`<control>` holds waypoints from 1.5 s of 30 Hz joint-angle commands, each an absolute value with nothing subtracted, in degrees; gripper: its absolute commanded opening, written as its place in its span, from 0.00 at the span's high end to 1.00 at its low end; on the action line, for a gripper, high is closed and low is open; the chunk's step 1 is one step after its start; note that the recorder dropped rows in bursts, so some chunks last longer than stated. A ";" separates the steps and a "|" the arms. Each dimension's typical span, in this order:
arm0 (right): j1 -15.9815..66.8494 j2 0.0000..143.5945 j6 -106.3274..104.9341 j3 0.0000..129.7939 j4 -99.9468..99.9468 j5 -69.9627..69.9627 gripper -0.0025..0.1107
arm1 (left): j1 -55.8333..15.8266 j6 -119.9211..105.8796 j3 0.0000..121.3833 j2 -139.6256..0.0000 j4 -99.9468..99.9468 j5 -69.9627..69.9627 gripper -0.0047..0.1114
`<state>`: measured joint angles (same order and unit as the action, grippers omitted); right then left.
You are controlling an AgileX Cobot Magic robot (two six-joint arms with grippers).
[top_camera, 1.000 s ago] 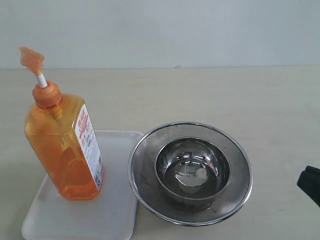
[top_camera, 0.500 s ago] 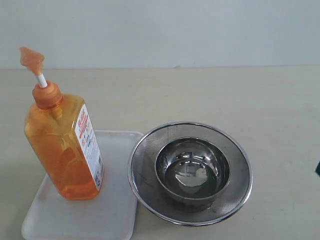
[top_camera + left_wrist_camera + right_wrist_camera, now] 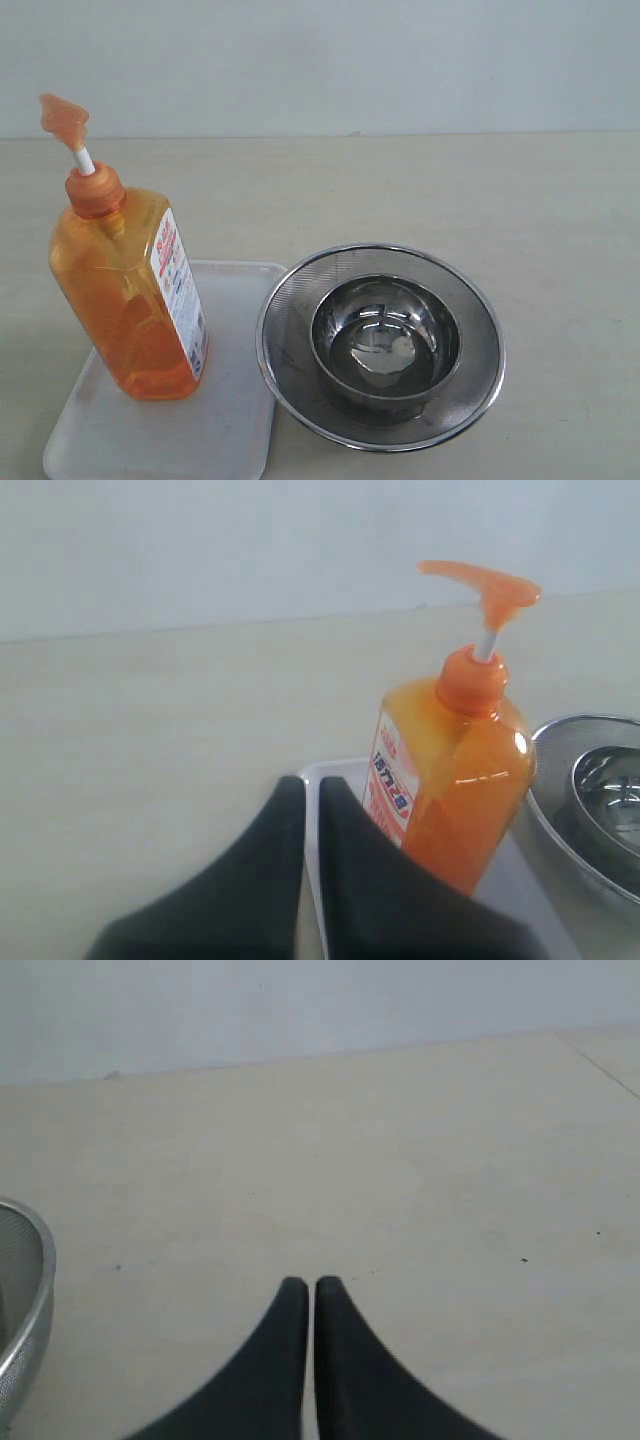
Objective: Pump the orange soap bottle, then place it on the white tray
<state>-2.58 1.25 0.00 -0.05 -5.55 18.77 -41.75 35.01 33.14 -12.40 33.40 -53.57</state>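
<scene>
Exterior view: the orange soap bottle (image 3: 125, 300) stands on the white tray (image 3: 225, 420), just beside the strainer (image 3: 475, 385) holding a steel bowl (image 3: 385, 345). The left claw (image 3: 310, 785) is pinched closed and empty, near the bottle. The right claw (image 3: 310, 1285) is closed too, over bare table (image 3: 400, 1160).

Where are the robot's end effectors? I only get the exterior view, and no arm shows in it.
Observer: The left wrist view shows the left end effector shut and empty, pointed at the orange soap bottle without touching it.
Operator: And the other one?
Observer: The right end effector is shut and empty too. It is above bare table, with only the rim of the strainer at the edge of its camera's picture.
</scene>
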 commanded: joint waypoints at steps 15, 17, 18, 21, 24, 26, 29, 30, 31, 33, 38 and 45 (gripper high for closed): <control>-2.84 0.00 -3.14 0.00 -5.86 18.76 0.98 | -41.87 34.81 33.54 -12.07 33.95 -52.93 0.92; -2.84 0.00 -3.14 0.00 -5.86 18.76 0.98 | -41.87 34.81 33.54 -12.07 33.95 -52.93 0.92; -2.84 0.00 -3.14 0.00 -5.86 18.76 0.98 | -41.87 34.81 33.54 -12.07 33.95 -52.93 0.92; -2.84 0.00 -3.14 0.00 -5.86 18.76 0.98 | -41.87 34.81 33.54 -12.07 33.95 -52.93 0.92; -2.84 0.00 -3.02 0.00 -5.86 18.76 0.98 | -41.87 34.81 33.54 -12.07 33.95 -52.93 0.92; -2.84 0.00 -3.02 0.00 -5.86 18.76 0.98 | -41.87 34.81 33.54 -12.07 33.95 -52.93 0.92; -2.84 0.00 -3.02 0.00 -5.86 18.76 0.98 | -41.87 34.81 33.54 -12.07 33.95 -52.93 0.92; -2.84 0.00 -3.02 0.00 -5.86 18.76 0.98 | -41.87 34.81 33.54 -12.07 33.95 -52.93 0.92; -2.84 0.00 -3.02 0.00 -5.86 18.76 0.98 | -41.87 34.81 33.54 -12.07 33.95 -52.93 0.92; -2.84 0.00 -3.02 0.00 -5.86 18.76 0.98 | -41.87 34.81 33.54 -12.07 33.95 -52.93 0.92; -2.84 0.00 -3.02 0.00 -5.86 18.76 0.98 | -41.87 34.81 33.54 -12.07 34.66 -52.45 0.92; -2.84 0.00 -3.02 0.00 -5.86 18.76 0.98 | -41.87 37.46 31.37 -12.07 36.86 -29.54 0.92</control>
